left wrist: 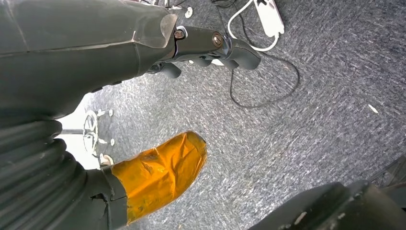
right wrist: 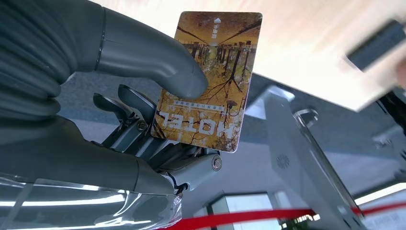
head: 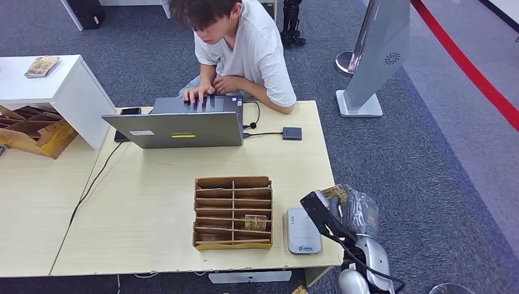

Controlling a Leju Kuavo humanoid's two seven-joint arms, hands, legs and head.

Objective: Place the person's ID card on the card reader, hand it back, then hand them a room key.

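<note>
Key card [right wrist: 210, 76], printed HOTEL, is pinched between the thumb and fingers [right wrist: 143, 143] of the right hand [head: 333, 208], raised just off the counter's [head: 153, 233] right edge, beside the white card reader [head: 303, 231]. The step in hand is judged to be the last one: passing the room key to the person [head: 245, 49] seated behind the laptop [head: 183, 125] at the far side.

To do it well, the card should be carried forward over the counter, kept clear of the wooden rack [head: 232, 211] and the laptop lid, and offered with its free end toward the person. The pinch should be kept firm until the card is taken, then eased. One of the person's hands is on the keyboard, so a steady presented pose may be needed.

The left hand [left wrist: 210, 45] hangs over the carpet with nothing held, its fingers apart.
</note>
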